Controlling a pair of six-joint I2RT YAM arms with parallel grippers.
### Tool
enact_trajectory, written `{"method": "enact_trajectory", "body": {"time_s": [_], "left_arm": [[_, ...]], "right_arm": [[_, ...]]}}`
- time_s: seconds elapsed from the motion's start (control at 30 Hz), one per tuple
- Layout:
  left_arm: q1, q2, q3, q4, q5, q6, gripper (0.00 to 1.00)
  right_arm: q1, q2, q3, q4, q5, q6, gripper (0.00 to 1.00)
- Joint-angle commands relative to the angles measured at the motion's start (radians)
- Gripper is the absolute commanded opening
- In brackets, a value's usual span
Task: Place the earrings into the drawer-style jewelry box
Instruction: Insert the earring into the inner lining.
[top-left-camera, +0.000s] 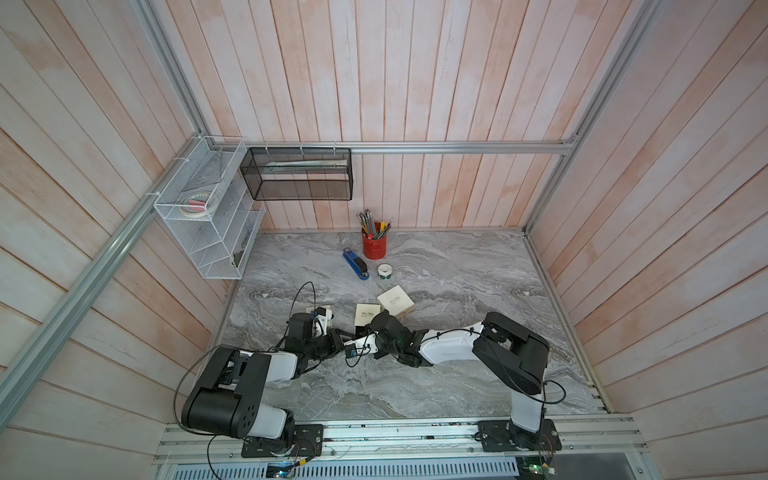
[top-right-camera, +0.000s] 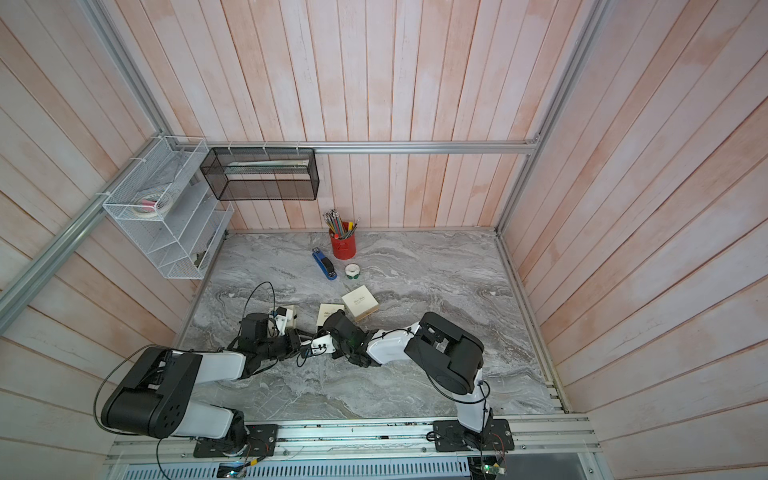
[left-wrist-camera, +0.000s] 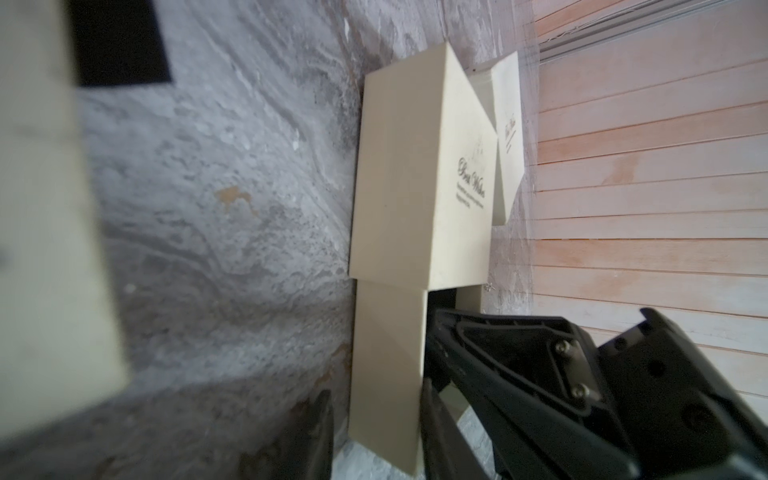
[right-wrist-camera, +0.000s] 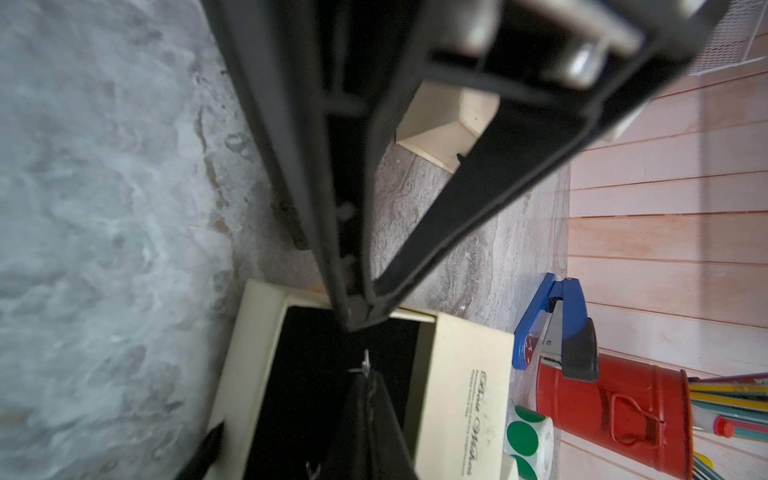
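Your counter (top-left-camera: 457, 374) fills the lower half of both top views, with the two arms reaching in from the bottom edge and meeting left of centre. At upper left a white wire rack (top-left-camera: 199, 232) hangs on the wall with a roll of tape (top-left-camera: 195, 206) in its top tier. Beside it, a black mesh basket (top-left-camera: 299, 174) holds pale flat stock.

By the back wall stands a red cup (top-left-camera: 374, 248) full of pencils, with a blue stapler (top-left-camera: 356, 264) and a roll of green stickers (top-left-camera: 385, 271) just below it in the frame. All three are well apart from the arms.

Closer in, a spare cream box (top-left-camera: 395, 303) sits just right of the jewelry box (top-left-camera: 365, 316). A third cream box (top-left-camera: 323, 311) lies half hidden under the left arm.

The drawer (right-wrist-camera: 232, 365) is pulled out, its black lining showing. Your left gripper (top-left-camera: 337, 340) is part open, with the drawer's cream wall between its fingers. Your right gripper (right-wrist-camera: 358, 318) is closed tight, tip over the drawer's black lining. A tiny silver earring (right-wrist-camera: 365, 362) is held at that tip.
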Motion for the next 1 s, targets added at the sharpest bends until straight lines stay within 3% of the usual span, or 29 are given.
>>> {"method": "enact_trajectory", "body": {"time_s": [0.0, 0.97], "left_arm": [[0.004, 0.014, 0.02, -0.01, -0.003, 0.018, 0.36], [0.004, 0.015, 0.029, -0.021, -0.003, 0.023, 0.36]], "right_arm": [[0.006, -0.006, -0.008, -0.118, -0.008, -0.009, 0.0], [0.004, -0.027, 0.006, -0.171, -0.052, 0.008, 0.0]]}}
